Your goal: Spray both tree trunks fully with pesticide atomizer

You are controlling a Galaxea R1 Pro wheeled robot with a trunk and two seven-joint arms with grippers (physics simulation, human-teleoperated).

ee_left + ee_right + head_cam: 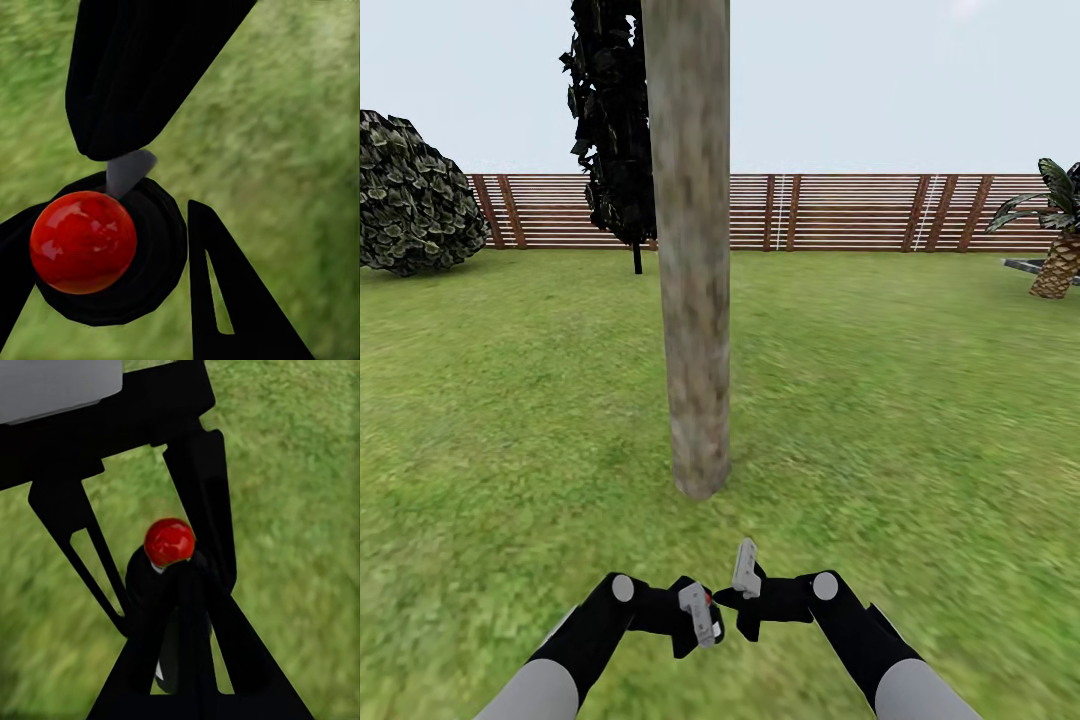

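The pesticide atomizer [710, 598] is no longer on the floor: it is seen held low in front of the robot, between the two pincers, where a small red spot shows in the head view. In the right wrist view its black body and red ball cap [169, 541] are seen beyond the fingers of the right pincer [169, 607], at the left pincer. In the left wrist view the same red cap [83, 241] is seen close up on its black collar, with the dark fingers of the left pincer [161, 225] spread around it; whether that pincer is actually gripping it or only standing beside it cannot be told.

The pick-up is therefore judged done. The robot is stationed in the garden directly before a tree trunk [692, 250], a pale grey-tan mottled column rising from the lawn [920, 400] just beyond the pincers. No spray or wet coating can be made out on the trunk, so the spraying of this tree is judged not yet finished, possibly not yet begun. The nozzle has yet to be aimed up at the trunk and worked over its height. A second such trunk is not identified here; beyond are seen a dark conifer [610, 120], a round bush [410, 195], a palm [1060, 240] and the slatted fence [840, 212]. That second tree is left to be found and covered.
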